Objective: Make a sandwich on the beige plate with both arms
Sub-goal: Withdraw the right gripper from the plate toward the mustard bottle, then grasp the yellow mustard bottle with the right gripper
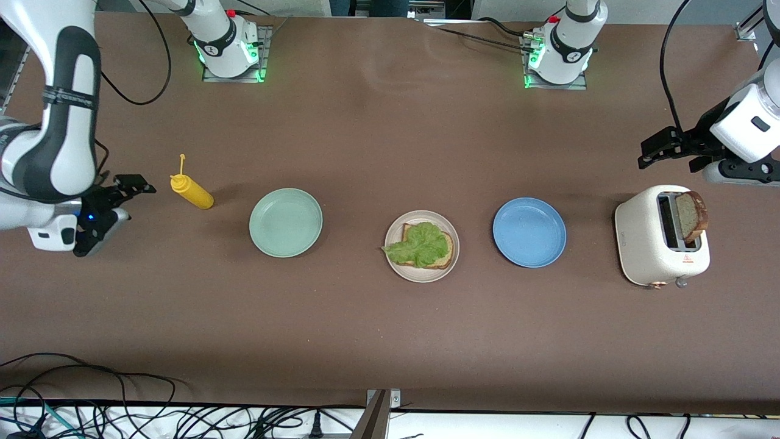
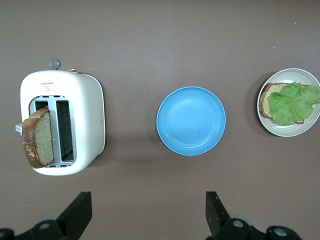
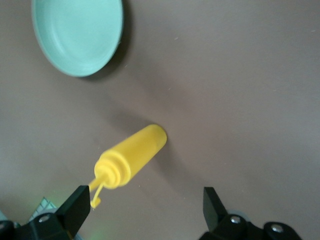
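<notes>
The brown desk [image 1: 390, 341] holds a white toaster [image 1: 661, 238] at three o'clock, a second bread slice [image 1: 693, 214] standing in its slot. At centre, the beige plate [image 1: 421, 275] carries bread [image 1: 448, 255] topped with lettuce [image 1: 420, 245]: about halfway, I judge; the top slice remains. Left gripper [image 1: 655, 151] over the toaster and right gripper [image 1: 131, 186] at nine o'clock by the mustard bottle [image 1: 192, 192] both hang with fingers apart, empty. The toaster's red label is unreadable.

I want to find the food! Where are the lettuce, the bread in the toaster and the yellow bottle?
lettuce [image 1: 420, 244], front view, middle of the leaf.
bread in the toaster [image 1: 691, 214], front view, its cut face.
yellow bottle [image 3: 131, 157], right wrist view, its body.
</notes>
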